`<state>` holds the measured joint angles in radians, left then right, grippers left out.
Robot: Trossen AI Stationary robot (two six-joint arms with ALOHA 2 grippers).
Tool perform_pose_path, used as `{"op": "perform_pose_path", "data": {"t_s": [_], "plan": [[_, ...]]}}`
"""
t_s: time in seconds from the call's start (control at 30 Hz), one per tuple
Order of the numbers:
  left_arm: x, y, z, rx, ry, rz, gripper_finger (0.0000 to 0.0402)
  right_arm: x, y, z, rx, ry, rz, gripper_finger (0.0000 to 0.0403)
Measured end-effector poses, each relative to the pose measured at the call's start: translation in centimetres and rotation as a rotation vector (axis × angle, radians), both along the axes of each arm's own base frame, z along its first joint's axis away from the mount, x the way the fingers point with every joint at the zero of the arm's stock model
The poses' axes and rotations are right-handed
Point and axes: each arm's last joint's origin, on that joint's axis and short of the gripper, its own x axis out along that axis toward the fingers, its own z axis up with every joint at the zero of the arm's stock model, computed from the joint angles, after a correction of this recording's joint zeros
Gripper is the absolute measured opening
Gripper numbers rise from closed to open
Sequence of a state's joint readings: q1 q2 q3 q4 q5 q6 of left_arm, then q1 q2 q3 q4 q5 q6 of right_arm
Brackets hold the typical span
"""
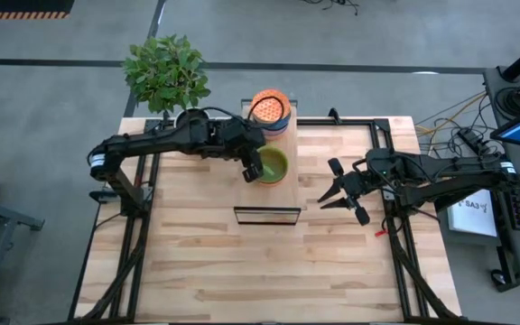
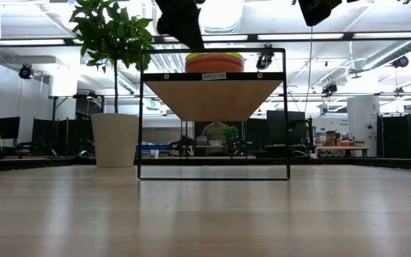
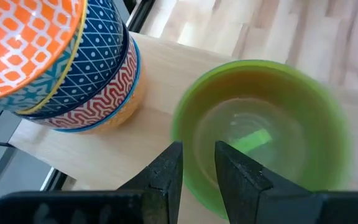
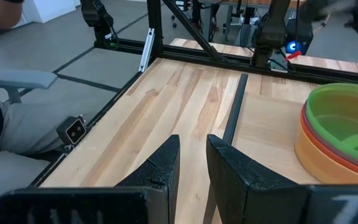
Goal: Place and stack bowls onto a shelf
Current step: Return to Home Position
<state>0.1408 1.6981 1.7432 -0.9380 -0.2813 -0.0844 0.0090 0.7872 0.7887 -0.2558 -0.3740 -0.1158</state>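
The pale wooden shelf stands on its dark frame at the table's middle far side. Two stacks of bowls sit on it. The far stack has an orange-and-white patterned bowl on top of blue and red patterned ones. The nearer stack has a green bowl on top, nested in reddish, orange and yellow bowls. My left gripper is slightly open and empty, just above the green bowl. My right gripper hangs to the right of the shelf, open by a narrow gap, with nothing between its fingers. My left gripper is above the green bowl's rim on the side toward the table's left. Both fingers are above the bowl, clear of its rim. The fingers slant down from the table's left. The bowl sits nested in the stack beneath it.
A leafy plant in a white pot stands at the table's far left, close to my left arm. The bare wooden tabletop stretches in front of the shelf. A person sits beyond the table's edge.
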Motion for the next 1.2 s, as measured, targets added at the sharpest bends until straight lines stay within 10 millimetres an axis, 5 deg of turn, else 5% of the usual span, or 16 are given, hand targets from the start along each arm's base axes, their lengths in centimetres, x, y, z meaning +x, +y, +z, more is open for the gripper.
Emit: {"op": "perform_pose_path", "data": {"t_s": [0.23,0.43,0.57,1.2], "plan": [[-1.7,-5.2,1.8,-0.002,-0.076,-0.138,0.0077,0.1,0.0,-1.0,-0.058,-0.028,0.021,0.0068],[-4.7,-10.8,-0.4,0.028,-0.176,-0.367,0.0077,0.5,0.0,-2.9,-0.081,-0.124,0.027,0.0068],[-7.7,-12.7,-3.0,0.030,-0.274,-0.467,0.0077,0.4,0.0,-4.4,-0.082,-0.148,0.024,0.0068],[-21.0,-8.4,-9.9,-0.016,-0.738,-0.373,0.0077,-0.1,-3.9,-5.7,-0.022,-0.170,-0.065,0.0068]]}}
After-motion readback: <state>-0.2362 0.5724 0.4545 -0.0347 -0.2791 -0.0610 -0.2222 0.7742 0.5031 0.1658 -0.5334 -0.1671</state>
